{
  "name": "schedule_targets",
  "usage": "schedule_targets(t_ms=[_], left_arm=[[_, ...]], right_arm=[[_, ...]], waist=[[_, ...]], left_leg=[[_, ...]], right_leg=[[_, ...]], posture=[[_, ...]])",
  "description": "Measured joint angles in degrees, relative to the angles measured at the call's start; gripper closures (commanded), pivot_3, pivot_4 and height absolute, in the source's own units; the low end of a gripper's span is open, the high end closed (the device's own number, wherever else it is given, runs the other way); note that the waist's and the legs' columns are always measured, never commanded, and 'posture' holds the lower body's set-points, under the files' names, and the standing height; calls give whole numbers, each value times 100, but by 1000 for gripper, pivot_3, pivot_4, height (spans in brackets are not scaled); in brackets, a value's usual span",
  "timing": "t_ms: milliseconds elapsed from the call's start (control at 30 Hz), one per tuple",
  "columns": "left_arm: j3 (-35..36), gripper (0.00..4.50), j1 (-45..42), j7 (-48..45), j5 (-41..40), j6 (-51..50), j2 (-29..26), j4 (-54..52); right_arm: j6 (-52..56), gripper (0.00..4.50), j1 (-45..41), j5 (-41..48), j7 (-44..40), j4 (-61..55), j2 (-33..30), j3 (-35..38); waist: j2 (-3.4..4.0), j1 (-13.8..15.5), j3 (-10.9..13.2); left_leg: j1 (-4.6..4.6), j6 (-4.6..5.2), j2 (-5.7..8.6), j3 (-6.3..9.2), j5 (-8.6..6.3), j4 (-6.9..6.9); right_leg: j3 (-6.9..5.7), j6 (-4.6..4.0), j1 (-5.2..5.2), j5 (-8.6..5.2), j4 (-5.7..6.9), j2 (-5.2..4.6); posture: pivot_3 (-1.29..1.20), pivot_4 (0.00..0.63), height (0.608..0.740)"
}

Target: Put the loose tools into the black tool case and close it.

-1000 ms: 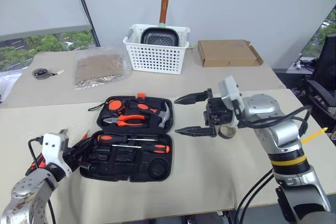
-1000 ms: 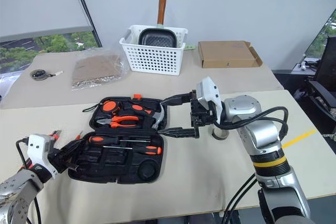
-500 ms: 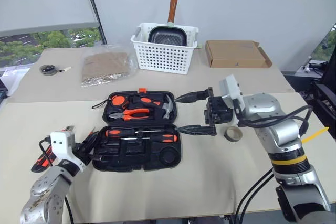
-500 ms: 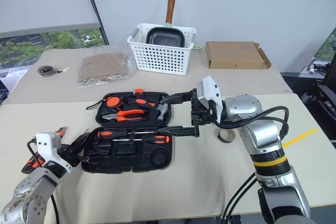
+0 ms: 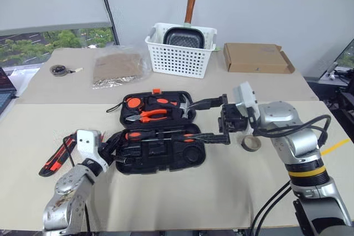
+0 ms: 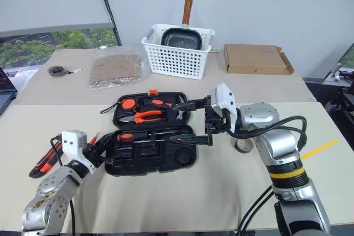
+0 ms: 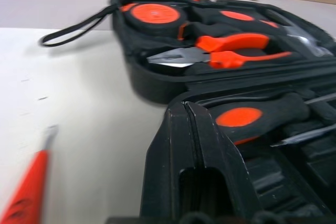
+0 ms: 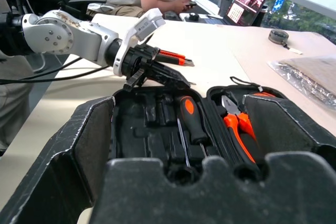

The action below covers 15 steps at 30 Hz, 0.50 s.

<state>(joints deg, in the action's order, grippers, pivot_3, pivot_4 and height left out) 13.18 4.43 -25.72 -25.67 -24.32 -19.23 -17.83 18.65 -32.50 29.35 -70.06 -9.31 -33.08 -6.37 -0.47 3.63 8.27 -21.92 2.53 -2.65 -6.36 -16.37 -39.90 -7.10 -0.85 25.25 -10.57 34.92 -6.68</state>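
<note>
beige table (image 5: pixel 221 192) by a window (image 5: pixel 50 42); left gripper (image 5: pixel 110 146) pinched closed, right gripper (image 5: pixel 207 120) spread wide

We count one black tool case (image 5: pixel 157 136) holding two long screwdrivers (image 5: pixel 160 135), one pliers (image 5: pixel 148 116) and one tape measure (image 5: pixel 133 103). One utility knife (image 5: pixel 53 162) lies left, one tape roll (image 5: pixel 251 142) right; one basket (image 5: pixel 181 51), one cardboard box (image 5: pixel 257 57) far.

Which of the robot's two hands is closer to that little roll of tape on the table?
The right. The right gripper hangs open over the black tool case's right end, with the tape roll beside its wrist. The left gripper, shut, is at the case's far left edge.
</note>
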Motion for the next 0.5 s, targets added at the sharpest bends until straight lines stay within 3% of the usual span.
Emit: schedule_targets(t_ms=[333, 433, 500], left_arm=[[-317, 4470, -196, -191, 26, 34, 2, 61], [-247, 3825, -174, -251, -94, 27, -2, 83], [-153, 2923, -92, -325, -234, 19, -10, 67]], right_arm=[[-58, 0, 111, -103, 40, -5, 0, 19], [-58, 0, 170, -104, 40, -17, 0, 20], [-58, 0, 173, -105, 39, -21, 1, 23]], waist=[[0, -8, 0], [0, -23, 0], [0, -71, 0]], left_leg=[[1, 1, -1, 2, 1, 0], [1, 1, -2, 1, 1, 0], [-2, 2, -3, 1, 0, 1]], right_leg=[[-1, 1, 0, 0, 2, 2], [0, 1, 1, 0, 1, 2], [0, 1, 4, 0, 0, 3]], posture=[[0, 150, 700], [0, 150, 700], [0, 150, 700]])
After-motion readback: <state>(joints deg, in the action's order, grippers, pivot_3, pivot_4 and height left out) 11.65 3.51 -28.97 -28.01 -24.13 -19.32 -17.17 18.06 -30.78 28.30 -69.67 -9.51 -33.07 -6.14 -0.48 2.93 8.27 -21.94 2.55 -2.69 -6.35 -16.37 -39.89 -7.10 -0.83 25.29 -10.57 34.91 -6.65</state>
